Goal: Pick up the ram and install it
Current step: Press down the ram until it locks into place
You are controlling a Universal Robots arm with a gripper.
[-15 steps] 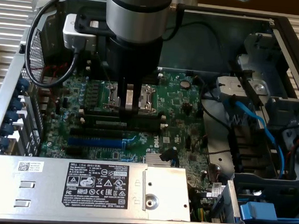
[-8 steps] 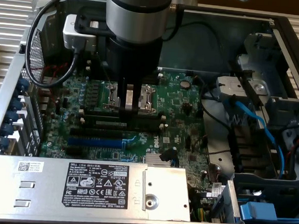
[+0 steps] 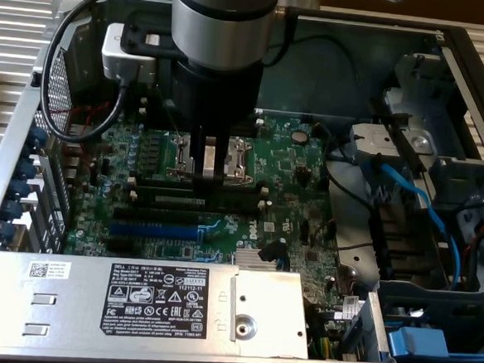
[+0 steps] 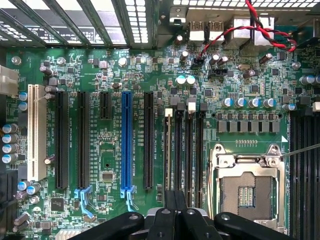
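One gripper (image 3: 208, 172) hangs right over the middle of the green motherboard (image 3: 292, 177), and its fingers are pressed together, with no gap to see between them. The ram (image 3: 187, 201) looks to be straight under those fingertips. It seems to stand on its thin edge in one of the long black slots (image 4: 192, 150), near the silver chip socket (image 3: 239, 156).

So the ram lies straight down from the gripper, not off to a side. Its long way runs along the slot, from the exterior view's left to the exterior view's right, side by side with the blue slot (image 3: 151, 227), which sits closer to the board's edge by the big grey power box (image 3: 134, 299). The fingers meet the stick near its middle (not at an end).

From the wrist view, a thin pale line (image 4: 167, 150) runs down one slot just past the fingertips – my guess is that this is the ram's top edge.

Some things are hard to tell. The fat arm hides the spot where fingers and ram meet, so I cannot say if the fingers pinch the top edge or just rest on it. I also cannot tell if the stick is pushed all the way in – the clips at the slot ends are too small to make out.
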